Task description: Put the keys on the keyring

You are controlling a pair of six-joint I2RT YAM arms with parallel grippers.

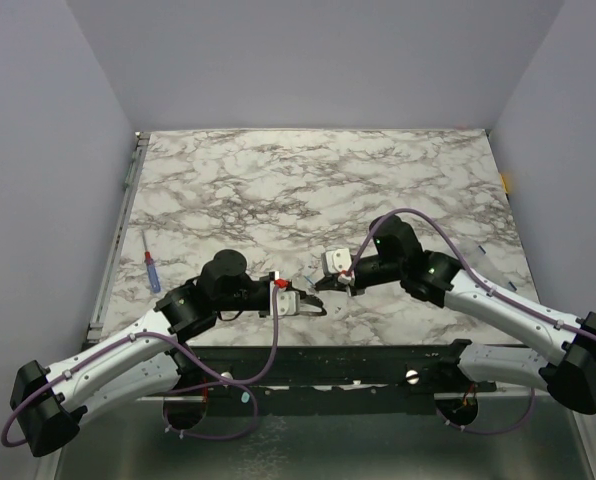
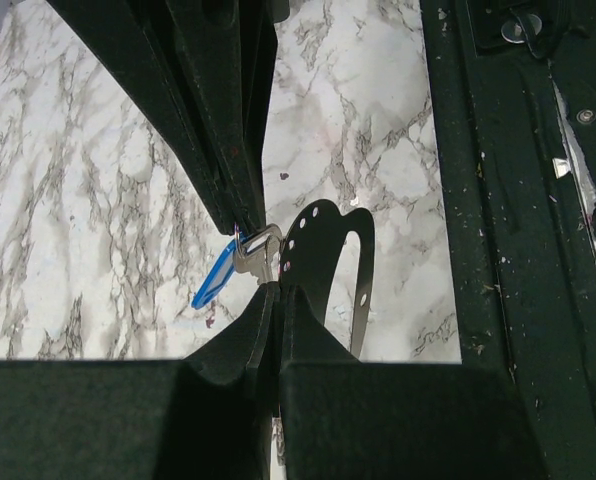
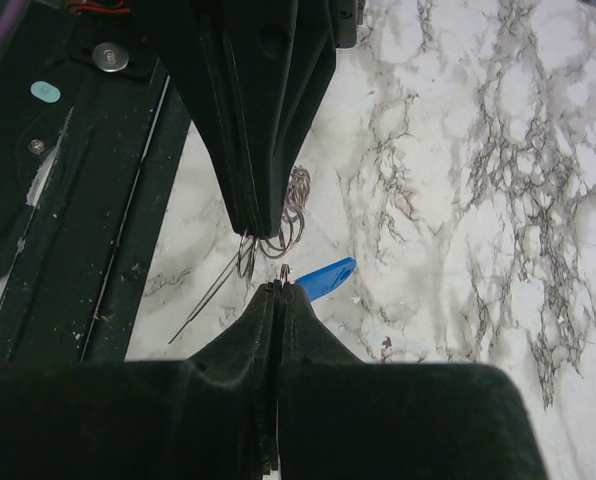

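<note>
My two grippers meet tip to tip well above the marble near the front edge. The left gripper (image 1: 310, 302) (image 2: 276, 288) is shut. In the right wrist view it comes in from above, and the thin silvery wire loops of the keyring (image 3: 290, 232) hang at its tips. The right gripper (image 1: 324, 283) (image 3: 279, 288) is also shut, pinching a thin metal edge from which the blue-headed key (image 3: 328, 274) (image 2: 215, 281) sticks out sideways. A silvery key part (image 2: 259, 254) sits between the two tips. No other keys show.
A blue-and-red-handled screwdriver (image 1: 152, 271) lies on the marble table (image 1: 308, 180) at the left edge. The black front rail (image 1: 378, 360) runs in front of the grippers. Purple cables loop from both arms. Grey walls close in the table.
</note>
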